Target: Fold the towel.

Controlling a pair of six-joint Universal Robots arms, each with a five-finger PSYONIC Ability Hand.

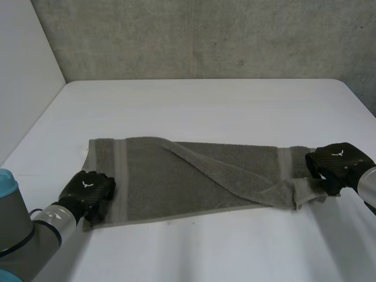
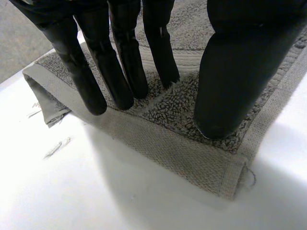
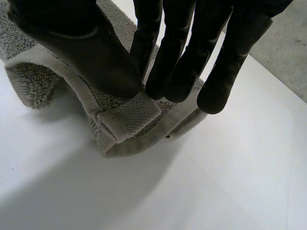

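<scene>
A grey-green towel [image 1: 194, 176] lies lengthwise across the white table [image 1: 205, 106], partly folded, with a slanted fold running through its middle. My left hand [image 1: 88, 191] rests on the towel's near left corner. In the left wrist view its fingers [image 2: 120, 72] are straight and press down on the towel [image 2: 182, 153] just inside the hem, holding nothing. My right hand [image 1: 338, 161] is at the towel's right end. In the right wrist view its thumb [image 3: 86, 52] and fingers pinch a raised, doubled-over corner of the towel [image 3: 129, 120].
A grey wall [image 1: 205, 35] stands behind the table's far edge. Bare white tabletop stretches beyond the towel and in front of it.
</scene>
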